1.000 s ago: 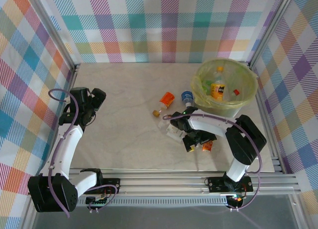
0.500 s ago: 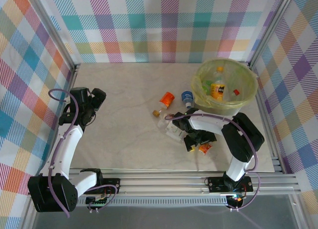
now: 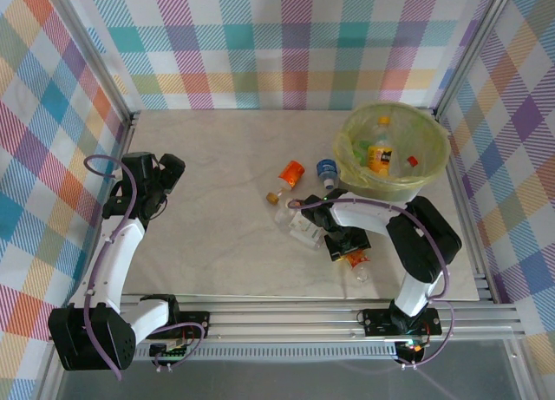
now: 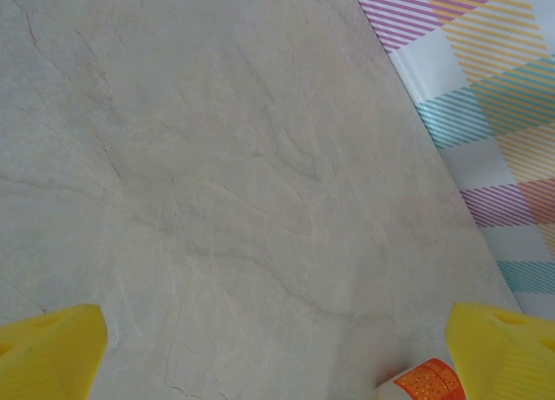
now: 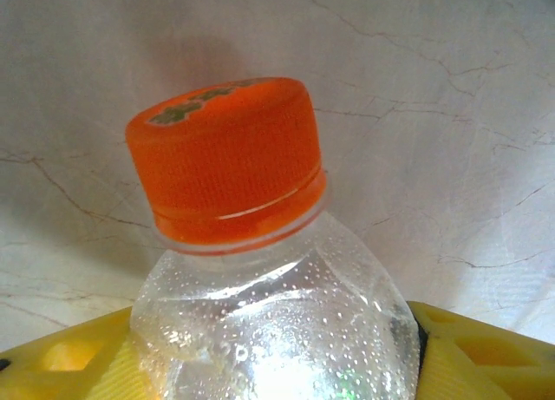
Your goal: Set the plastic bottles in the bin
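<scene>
Gripped at shoulder by right tool (image 5: 277, 335): bottle (image 5: 260, 252), cap pointed forward. bin (image 3: 392, 192) near, beyond and rightward; left tool (image 4: 277, 348) open, well apart.

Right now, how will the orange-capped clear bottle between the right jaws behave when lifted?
The bottle shows no liquid at its clear shoulder, so it is probably light. Its thin-looking wall may buckle under a tight squeeze. Round and droplet-beaded, it might slip or turn in the jaws of the right gripper.
</scene>
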